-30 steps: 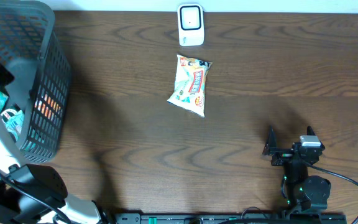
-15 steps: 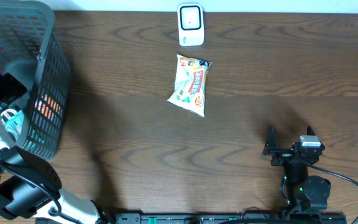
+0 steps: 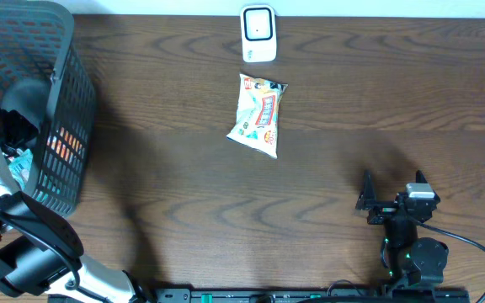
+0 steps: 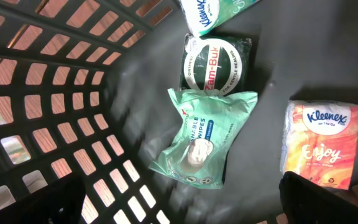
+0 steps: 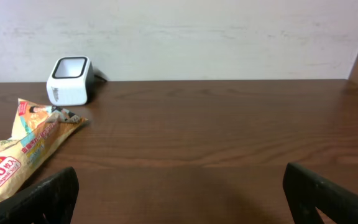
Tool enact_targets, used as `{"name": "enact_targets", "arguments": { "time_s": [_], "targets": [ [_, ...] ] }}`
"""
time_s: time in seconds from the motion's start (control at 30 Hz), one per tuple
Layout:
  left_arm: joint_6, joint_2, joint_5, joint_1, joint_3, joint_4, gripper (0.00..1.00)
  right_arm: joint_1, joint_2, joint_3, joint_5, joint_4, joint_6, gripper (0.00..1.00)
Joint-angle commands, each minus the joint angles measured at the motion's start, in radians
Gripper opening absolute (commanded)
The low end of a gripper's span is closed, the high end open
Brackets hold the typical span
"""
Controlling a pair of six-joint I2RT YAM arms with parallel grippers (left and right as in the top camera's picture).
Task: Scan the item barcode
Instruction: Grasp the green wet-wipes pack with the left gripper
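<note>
Both spread, empty: right hand [image 5: 179, 198] sat idle; left hand [image 4: 182, 200] hovered inside the basket [image 3: 72, 109] over the wipes pack [image 4: 205, 138]. Picking stage; descend and clamp next.

A white scanner [image 5: 70, 81] stands on the dark table [image 5: 229, 137] by a pale wall [image 5: 197, 37]. A snack bag [image 5: 23, 146] lies near it, at left. Dark fingers [image 5: 42, 199] sit wide apart in the bottom corners.
</note>
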Motion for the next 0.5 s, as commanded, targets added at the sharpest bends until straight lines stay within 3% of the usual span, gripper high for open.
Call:
{"name": "enact_targets", "arguments": {
  "time_s": [0.0,0.47],
  "targets": [
    [-0.005,0.007,-0.025,0.001,-0.007,0.003,0.98,0.008,-0.005,-0.001,0.001,-0.005,-0.007,0.99],
    [0.011,0.009,-0.021,0.001,-0.097,0.061,0.98,0.008,-0.005,-0.001,0.001,-0.005,-0.007,0.99]
  ]
}}
